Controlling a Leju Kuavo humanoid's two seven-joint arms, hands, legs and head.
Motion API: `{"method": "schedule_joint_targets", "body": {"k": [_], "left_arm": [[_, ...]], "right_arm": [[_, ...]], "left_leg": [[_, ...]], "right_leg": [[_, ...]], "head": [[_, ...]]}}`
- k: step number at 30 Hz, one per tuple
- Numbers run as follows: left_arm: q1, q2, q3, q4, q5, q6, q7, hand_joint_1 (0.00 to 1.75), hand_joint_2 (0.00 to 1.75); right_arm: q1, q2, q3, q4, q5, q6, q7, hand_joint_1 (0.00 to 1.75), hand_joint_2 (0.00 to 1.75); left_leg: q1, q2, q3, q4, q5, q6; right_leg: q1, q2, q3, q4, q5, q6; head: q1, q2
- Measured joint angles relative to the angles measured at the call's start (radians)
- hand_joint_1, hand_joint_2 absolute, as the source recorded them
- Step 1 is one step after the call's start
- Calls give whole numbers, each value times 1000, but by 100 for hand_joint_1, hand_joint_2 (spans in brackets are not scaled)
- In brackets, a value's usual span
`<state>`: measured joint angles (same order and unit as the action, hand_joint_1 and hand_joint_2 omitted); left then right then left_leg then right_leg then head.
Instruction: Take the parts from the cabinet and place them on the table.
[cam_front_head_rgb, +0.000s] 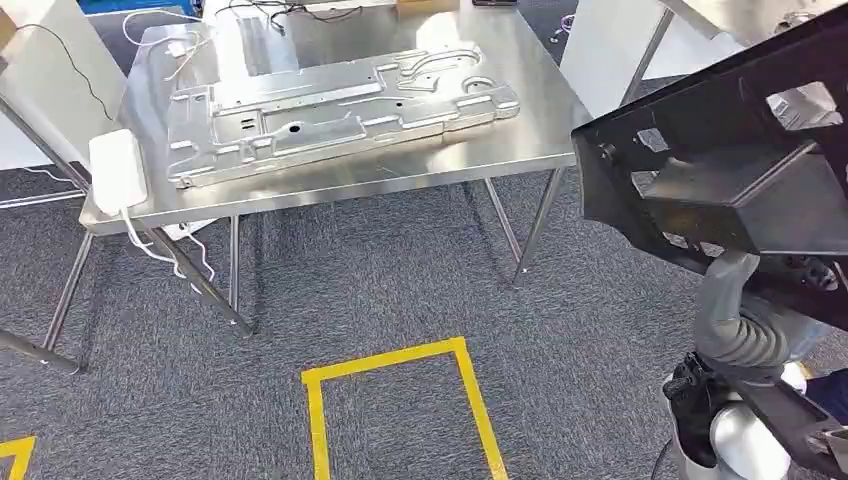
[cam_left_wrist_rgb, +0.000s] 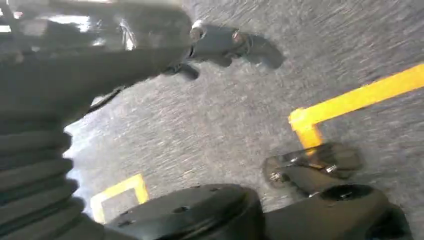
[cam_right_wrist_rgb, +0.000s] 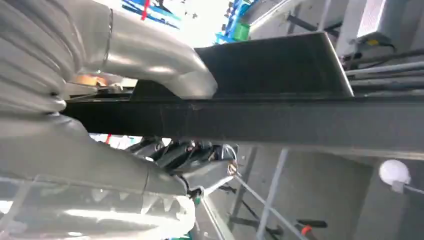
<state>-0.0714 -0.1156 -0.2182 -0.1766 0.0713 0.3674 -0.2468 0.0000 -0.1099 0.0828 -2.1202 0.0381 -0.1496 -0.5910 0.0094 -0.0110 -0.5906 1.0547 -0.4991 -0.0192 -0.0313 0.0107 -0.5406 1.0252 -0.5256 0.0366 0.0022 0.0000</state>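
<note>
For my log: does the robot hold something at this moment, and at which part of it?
Yes. The right hand grips the black part at its edge, thumb over it and fingers beneath. The left hand holds nothing.

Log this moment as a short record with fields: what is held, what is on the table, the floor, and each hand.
held part: black frame part, raised at the right of the head view, not yet over the table
right hand: right hand grips the black frame part, thumb over its edge
left hand: left hand hangs over the carpet, blurred; holds nothing visible
table: steel table carrying a stamped silver metal panel and a white box with cables
floor: grey carpet with yellow tape outline
</note>
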Motion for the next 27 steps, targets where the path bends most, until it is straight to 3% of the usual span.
{"method": "schedule_joint_targets", "body": {"k": [2, 4, 5, 7, 8, 9, 10, 12, 14, 17, 18, 19, 20, 22, 23, 24, 25, 27], "left_arm": [[2, 2, 1, 0, 0, 1, -2, 0, 175], [1, 3, 1, 0, 0, 1, -3, 0, 175], [1, 3, 1, 0, 0, 2, -5, 0, 175], [2, 3, 0, 0, -1, 1, -5, 0, 175], [2, 3, 0, 0, -1, 1, -5, 0, 175], [2, 3, 1, 0, -1, 1, -5, 0, 175], [2, 3, 1, 0, -1, 2, -5, 0, 175], [2, 3, 0, 0, -2, 1, -6, 0, 175], [1, 3, 1, 0, -2, 2, -7, 0, 175], [3, 3, 0, 0, -2, 1, -7, 0, 175], [3, 3, 0, 0, -2, 1, -7, 0, 175], [3, 3, 0, 0, -2, 2, -8, 0, 175], [3, 3, 0, 0, -3, 1, -8, 0, 175], [5, 3, 1, 0, -1, 1, -8, 0, 175], [3, 3, 1, -1, -1, 1, -11, 0, 175], [0, 3, 1, -1, -1, 1, -11, 0, 175], [0, 3, 1, -1, -1, 0, -11, 0, 175], [2, 4, 1, -1, -1, 0, -10, 0, 175]], "right_arm": [[0, 0, -1, 0, 0, 3, -1, 175, 175], [0, 0, -2, -2, -1, 3, -1, 175, 175], [0, 0, -3, -2, -1, 3, -2, 175, 175], [5, 1, -8, -2, -1, 3, -3, 175, 175], [8, 1, -8, -2, -1, 3, -3, 175, 175], [10, 1, -8, -2, -1, 3, -3, 175, 175], [11, 2, -8, -2, -1, 3, -3, 175, 175], [11, 2, -8, -2, -1, 3, -3, 175, 175], [11, 3, -8, -3, -1, 3, -4, 175, 175], [18, 5, -8, -4, -1, 4, -5, 175, 175], [18, 5, -8, -5, -1, 3, -5, 175, 175], [18, 5, -8, -5, 0, 4, -5, 175, 175], [17, 5, -8, -5, 0, 4, -6, 175, 175], [19, 8, -8, -5, 0, 4, -6, 175, 175], [19, 9, -8, -5, 0, 4, -6, 175, 175], [20, 10, -8, -5, 0, 4, -6, 175, 175], [21, 11, -8, -5, 0, 4, -6, 175, 175], [25, 12, -8, -5, 0, 4, -6, 175, 175]], "left_leg": [[-2, -2, 1, -4, -1, 11], [4, 0, 12, -15, -1, 22], [4, 1, 14, -15, -3, 26], [2, 3, 15, -14, -7, 32], [2, 3, 17, -14, -10, 34], [2, 3, 21, -14, -12, 34], [2, 1, 27, -14, -16, 34], [2, -2, 45, -14, -27, 29], [-5, -5, 46, -12, -37, 16], [-6, -2, 52, -26, -34, 6], [-7, -3, 55, -25, -41, -1], [-5, 2, 49, -1, -55, -2], [-6, 2, 21, 61, -85, -2], [-4, 2, -66, 226, -148, -4], [-4, 2, -103, 290, -162, -5], [-2, 2, -119, 306, -148, -6], [0, 2, -108, 271, -113, -6], [5, 4, -35, 92, 0, -5]], "right_leg": [[-3, -1, 6, -10, 1, 9], [-1, -4, -7, 22, -21, 13], [1, -4, -39, 83, -51, 12], [3, -4, -138, 257, -114, 13], [3, -4, -172, 304, -117, 13], [3, -4, -179, 300, -94, 12], [3, -4, -165, 254, -52, 12], [3, -4, -90, 74, 58, 7], [13, -3, -58, 6, 46, 5], [12, 0, -58, 11, 40, -1], [-1, -1, -49, 2, 41, -5], [-2, -2, -41, -1, 38, -11], [-2, -6, -35, -1, 34, -18], [-1, -9, -28, -1, 28, -25], [-1, -9, -25, -1, 25, -27], [-1, -9, -20, -1, 21, -26], [-2, -8, -13, -1, 17, -25], [-5, -3, 8, 0, 4, -19]], "head": [[0, 0], [7, 0], [15, 0], [30, 0], [34, 0], [37, 0], [41, 0], [52, 0], [61, 0], [48, 0], [43, 0], [38, 0], [27, 0], [15, 0], [11, 0], [9, 0], [8, 0], [4, 0]]}}
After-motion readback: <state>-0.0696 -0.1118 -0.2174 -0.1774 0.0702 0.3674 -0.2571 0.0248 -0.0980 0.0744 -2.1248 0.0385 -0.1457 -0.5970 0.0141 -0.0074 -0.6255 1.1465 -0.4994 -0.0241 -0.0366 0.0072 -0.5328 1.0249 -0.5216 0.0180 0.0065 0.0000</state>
